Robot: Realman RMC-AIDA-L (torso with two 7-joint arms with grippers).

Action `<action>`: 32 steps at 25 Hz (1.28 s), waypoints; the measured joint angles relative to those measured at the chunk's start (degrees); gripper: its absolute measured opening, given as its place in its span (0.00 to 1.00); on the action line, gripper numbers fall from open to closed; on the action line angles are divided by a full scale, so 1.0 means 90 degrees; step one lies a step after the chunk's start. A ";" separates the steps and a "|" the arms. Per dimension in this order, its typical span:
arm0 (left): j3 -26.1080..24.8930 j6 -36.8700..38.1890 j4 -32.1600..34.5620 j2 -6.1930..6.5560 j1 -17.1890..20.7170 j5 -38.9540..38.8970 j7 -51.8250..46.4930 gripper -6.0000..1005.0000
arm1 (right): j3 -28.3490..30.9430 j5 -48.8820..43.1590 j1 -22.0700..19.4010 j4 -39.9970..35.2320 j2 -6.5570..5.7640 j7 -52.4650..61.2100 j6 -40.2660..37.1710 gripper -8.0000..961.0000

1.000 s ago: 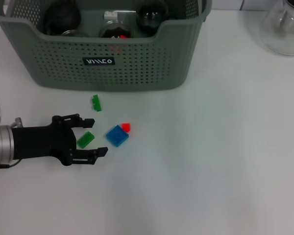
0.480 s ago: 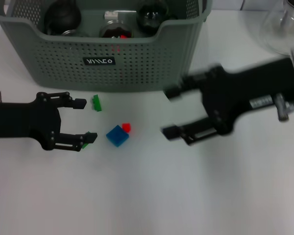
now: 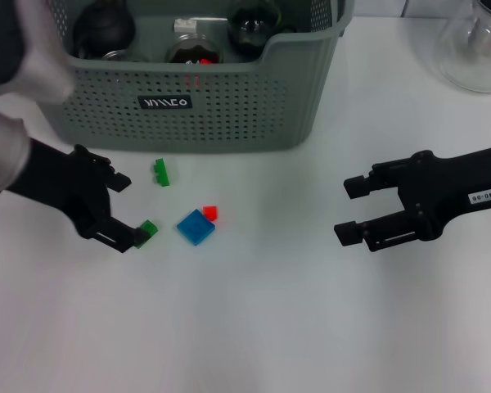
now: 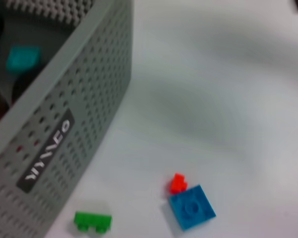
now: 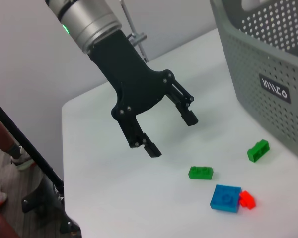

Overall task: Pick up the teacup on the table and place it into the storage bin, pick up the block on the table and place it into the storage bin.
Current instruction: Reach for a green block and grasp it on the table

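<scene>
Several small blocks lie on the white table in front of the storage bin [image 3: 229, 106]: two green blocks [image 3: 147, 229] [image 3: 161, 172], a blue block [image 3: 196, 227] and a red block [image 3: 210, 212]. My left gripper [image 3: 124, 211] hovers open and tilted to their left, its nearer fingertip right beside the first green block and holding nothing. The right wrist view shows the left gripper [image 5: 171, 134] above the table, next to a green block [image 5: 200, 172]. My right gripper [image 3: 349, 210] is open and empty at the right. The teacup is not seen on the table.
Dark round vessels and a jar sit inside the bin [image 4: 64, 99], whose black label [image 3: 165, 102] faces me. A clear glass vessel [image 3: 477, 45] stands at the far right corner. In the left wrist view the blue block [image 4: 191, 208] and red block [image 4: 178, 182] touch.
My left gripper has drawn back and tilted, so the green block once between its fingers now lies by one fingertip. My right arm swung in, then retreated rightward.
</scene>
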 joint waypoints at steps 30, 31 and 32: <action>0.2916 -0.1479 -0.1417 0.0000 -0.0856 0.1743 -0.4858 0.77 | 0.0026 -0.0504 0.0504 0.0810 -0.0038 -0.0556 0.0034 0.87; 0.2895 -0.1480 -0.1456 0.0003 -0.0864 0.1744 -0.4856 0.75 | 0.0026 -0.0504 0.0506 0.0809 -0.0034 -0.0553 0.0031 0.87; 0.2883 -0.1482 -0.1501 0.0005 -0.0876 0.1746 -0.4854 0.73 | 0.0025 -0.0503 0.0510 0.0808 -0.0031 -0.0550 0.0031 0.87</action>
